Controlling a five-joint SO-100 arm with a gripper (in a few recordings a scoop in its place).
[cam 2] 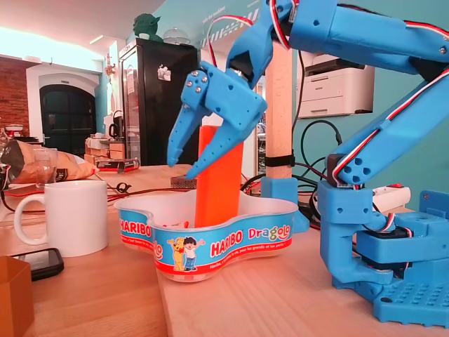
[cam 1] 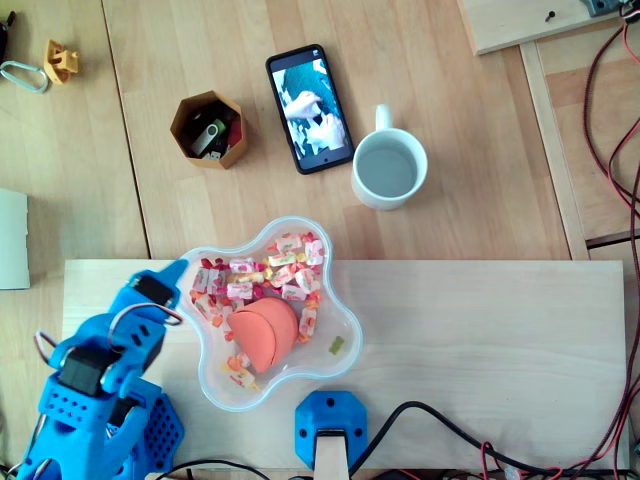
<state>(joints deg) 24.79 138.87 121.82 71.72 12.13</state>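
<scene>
- Plainly, the bowl carries the readable print: "HARIBO" twice and "Dragolo" on its red and blue band, beside a cartoon child and a yellow bear. The smaller line under it is too small to read.
- In the overhead view the bowl is clear plastic with a wavy rim and sits at the left end of a pale board. It holds wrapped sweets, mostly in its far half, and an orange block standing upright among them.
- The gripper hangs above the bowl with its fingers slightly apart, holding nothing. From above, the gripper has its tip just at the bowl's left rim, apart from the block.
- A white mug stands beyond the bowl to the right, nothing showing inside it.
- A phone lies flat just left of the mug.
- Farther left, a brown six-sided box holds USB sticks.
</scene>
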